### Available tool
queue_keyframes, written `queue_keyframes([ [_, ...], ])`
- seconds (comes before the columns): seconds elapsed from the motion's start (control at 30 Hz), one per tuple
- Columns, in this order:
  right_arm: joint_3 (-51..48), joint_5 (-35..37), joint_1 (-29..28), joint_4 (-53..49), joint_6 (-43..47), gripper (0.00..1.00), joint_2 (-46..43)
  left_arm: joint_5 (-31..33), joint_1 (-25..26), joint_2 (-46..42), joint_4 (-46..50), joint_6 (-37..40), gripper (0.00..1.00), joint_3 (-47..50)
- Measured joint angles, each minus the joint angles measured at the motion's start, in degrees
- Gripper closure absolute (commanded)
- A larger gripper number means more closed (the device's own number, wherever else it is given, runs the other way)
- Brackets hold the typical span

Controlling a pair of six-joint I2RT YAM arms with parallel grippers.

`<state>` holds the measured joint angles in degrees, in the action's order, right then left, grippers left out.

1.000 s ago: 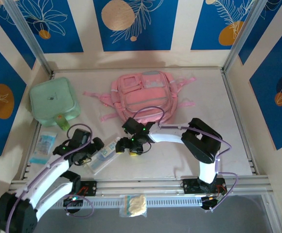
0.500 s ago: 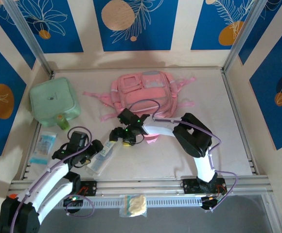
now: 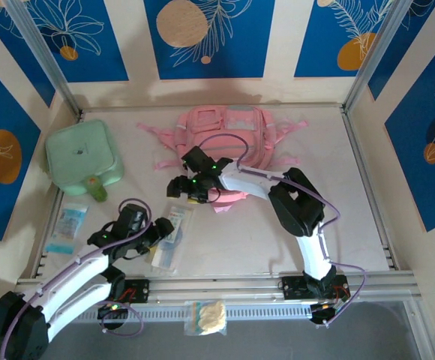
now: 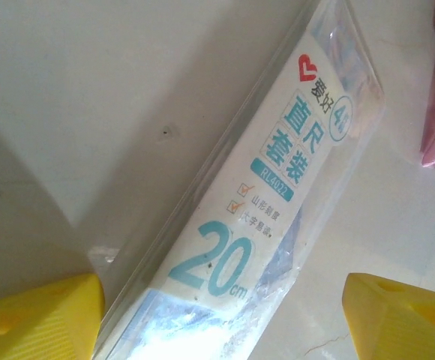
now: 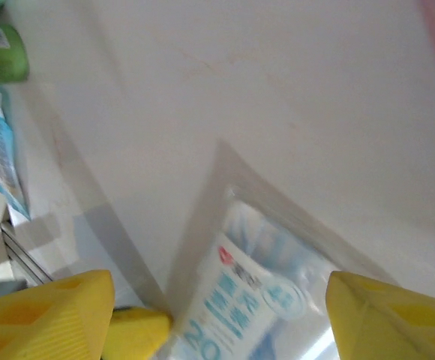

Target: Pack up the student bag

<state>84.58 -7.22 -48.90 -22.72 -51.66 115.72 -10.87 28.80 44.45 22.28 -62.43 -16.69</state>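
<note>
**Both grippers spread wide near a ruler pack, backpack at the rear**

Soft pink fabric backpack [image 3: 229, 131] flat at the back middle of the smooth pale table [image 3: 367, 225], loose straps splayed to both sides. Left gripper [image 3: 161, 227] wide open, ribbed yellow fingertips [image 4: 37, 315] either side of a long, glossy clear-plastic ruler pack [image 4: 277, 187] with teal print. Right gripper [image 3: 178, 189] likewise spread wide, holding nothing, just beside the backpack's near left edge and near the pack's far end. Rounded, square mint-green case [image 3: 82, 157] well off to the left.

Table [image 3: 367, 225] — student bag [image 3: 232, 131], mint case [image 3: 82, 157], ruler pack [image 3: 170, 240]
</note>
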Motion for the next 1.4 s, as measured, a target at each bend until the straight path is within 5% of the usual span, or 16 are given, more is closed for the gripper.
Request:
queue_keyframes([
  [0.33,-9.46,0.28,-7.02,-0.90,-7.19,0.25,-2.97,0.04,-0.02,3.15,1.70,2.38,0.47,-0.33],
  [0.97,-9.73,-5.07,-6.84,7.43,-12.90,0.25,-1.42,-1.70,3.06,7.43,-0.66,2.29,0.82,-0.50],
  [1.1,-11.61,-6.93,-6.86,10.25,-12.28,0.31,-2.36,-1.51,3.08,8.94,-1.16,2.47,0.86,-0.46],
  [1.4,-16.74,-8.94,-6.47,12.81,-9.66,0.76,-3.82,-1.53,3.10,9.79,-1.97,2.51,0.88,-0.48],
])
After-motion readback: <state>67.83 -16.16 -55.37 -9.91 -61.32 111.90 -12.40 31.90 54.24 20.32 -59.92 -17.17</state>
